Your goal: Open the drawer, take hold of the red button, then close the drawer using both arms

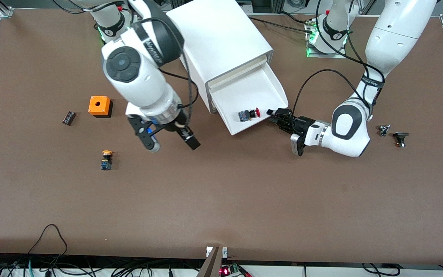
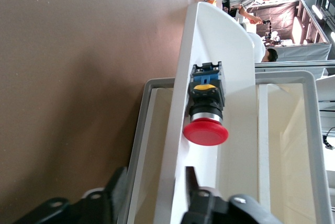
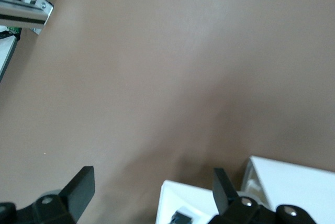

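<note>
Straddling the drawer wall with my left gripper, fingers parted to either side of it, I risk the drawer skewing or sliding shut if I push instead of holding steady. My right gripper hangs spread wide over bare table beside the cabinet; a careless reach could knock the button away. It lies on its side in the open drawer, red cap toward my left fingers, just short of them.
</note>
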You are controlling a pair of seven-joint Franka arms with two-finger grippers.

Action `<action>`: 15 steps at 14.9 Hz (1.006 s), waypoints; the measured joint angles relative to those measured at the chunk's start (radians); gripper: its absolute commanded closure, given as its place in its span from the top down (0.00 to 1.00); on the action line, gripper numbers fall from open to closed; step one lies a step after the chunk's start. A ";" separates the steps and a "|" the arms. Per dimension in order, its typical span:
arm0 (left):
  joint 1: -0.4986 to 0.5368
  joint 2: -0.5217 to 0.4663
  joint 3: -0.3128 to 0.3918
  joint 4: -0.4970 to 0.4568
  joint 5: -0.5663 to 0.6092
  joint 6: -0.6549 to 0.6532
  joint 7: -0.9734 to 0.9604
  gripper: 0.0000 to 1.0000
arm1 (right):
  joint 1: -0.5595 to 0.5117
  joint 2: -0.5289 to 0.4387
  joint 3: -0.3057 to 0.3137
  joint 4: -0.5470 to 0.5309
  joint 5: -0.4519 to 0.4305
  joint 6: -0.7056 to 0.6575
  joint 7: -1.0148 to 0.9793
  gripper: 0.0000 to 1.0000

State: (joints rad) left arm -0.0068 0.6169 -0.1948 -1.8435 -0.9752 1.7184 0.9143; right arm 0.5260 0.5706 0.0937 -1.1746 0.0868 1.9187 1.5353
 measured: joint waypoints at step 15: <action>-0.068 -0.428 -0.133 0.079 0.847 -0.090 -0.849 1.00 | 0.234 0.153 -0.005 0.012 -0.035 0.126 0.410 1.00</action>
State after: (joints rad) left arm -0.0746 0.1886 -0.3279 -1.7642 -0.1282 1.6286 0.0650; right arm 0.7598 0.7231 0.0890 -1.1623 0.0519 2.0446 1.9449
